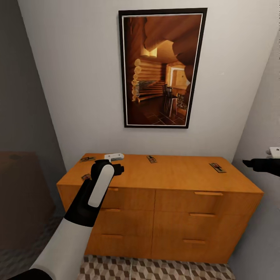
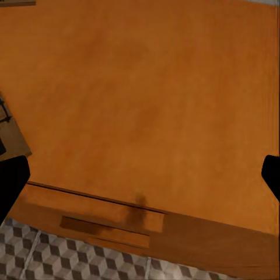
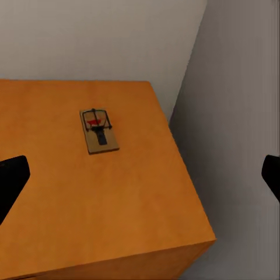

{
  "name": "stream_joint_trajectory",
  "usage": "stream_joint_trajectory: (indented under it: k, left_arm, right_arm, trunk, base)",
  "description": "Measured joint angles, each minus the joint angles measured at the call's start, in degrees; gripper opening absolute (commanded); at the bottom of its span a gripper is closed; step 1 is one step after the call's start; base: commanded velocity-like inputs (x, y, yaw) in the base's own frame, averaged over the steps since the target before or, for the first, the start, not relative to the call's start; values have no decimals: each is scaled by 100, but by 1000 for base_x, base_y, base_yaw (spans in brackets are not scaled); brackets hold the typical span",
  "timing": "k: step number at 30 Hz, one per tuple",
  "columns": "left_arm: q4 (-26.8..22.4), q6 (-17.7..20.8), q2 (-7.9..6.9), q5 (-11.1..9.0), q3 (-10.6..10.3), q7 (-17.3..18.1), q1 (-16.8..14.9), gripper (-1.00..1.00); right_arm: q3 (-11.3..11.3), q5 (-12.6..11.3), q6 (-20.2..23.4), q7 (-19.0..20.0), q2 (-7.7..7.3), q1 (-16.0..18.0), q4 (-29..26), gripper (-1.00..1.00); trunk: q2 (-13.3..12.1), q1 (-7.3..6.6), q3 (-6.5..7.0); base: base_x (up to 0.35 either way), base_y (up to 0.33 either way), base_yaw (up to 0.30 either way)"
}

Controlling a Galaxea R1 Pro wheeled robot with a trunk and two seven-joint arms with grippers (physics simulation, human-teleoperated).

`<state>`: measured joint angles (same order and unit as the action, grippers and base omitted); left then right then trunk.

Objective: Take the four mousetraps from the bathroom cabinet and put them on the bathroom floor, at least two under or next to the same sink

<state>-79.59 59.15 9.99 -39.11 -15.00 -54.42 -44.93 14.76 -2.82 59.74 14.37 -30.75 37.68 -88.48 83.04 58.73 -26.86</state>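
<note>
A pale grey wall (image 1: pixel 77 77) fills the back of the head view, and a tall black-framed picture of a log-cabin interior (image 1: pixel 162 68) hangs on it above the furniture. Below stands the low, wide orange-brown wooden cabinet (image 1: pixel 175 210) with flat drawer fronts and slim bar handles, set in a corner between the back wall and a grey side wall. At its foot lies the bathroom floor of square tiles printed with a brown, beige and white cube pattern (image 1: pixel 155 270).

The white and black left arm (image 1: pixel 83 210) reaches up over the cabinet's left front part, and the left gripper (image 1: pixel 114 157) sits above the top near its front edge. In the left wrist view its two dark fingers (image 2: pixel 11 181) stand far apart at the edges of the picture with nothing between them but bare cabinet top. The right gripper (image 1: pixel 258 163) hovers off the cabinet's right end; its black fingertips (image 3: pixel 10 178) are likewise spread wide and hold nothing.

Four small flat tan mousetraps with metal parts lie on the cabinet top: one at the back left corner (image 1: pixel 87 159), one near the left front edge beside the arm (image 1: pixel 85 177), one at the back middle (image 1: pixel 151 159), and one toward the right end (image 1: pixel 217 167), which the right wrist view shows lying flat near the corner (image 3: pixel 99 131).
</note>
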Motion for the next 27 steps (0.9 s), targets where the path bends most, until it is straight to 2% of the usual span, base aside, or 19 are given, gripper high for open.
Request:
stream_joint_trajectory:
  k: [14, 27]
  left_arm:
    - [0, 1, 1, 0, 1, 0, -1, 100]
    - [0, -7, 1, 1, 1, 0, 0, 100]
  right_arm:
    - [-333, 1, -1, -2, 40, -2, 8, 100]
    - [-407, 7, -1, -62, 108, -2, 9, 100]
  trunk:
    - [0, 0, 0]
    - [0, 0, 0]
  base:
    - [0, -34, 0]
    - [2, -2, 0]
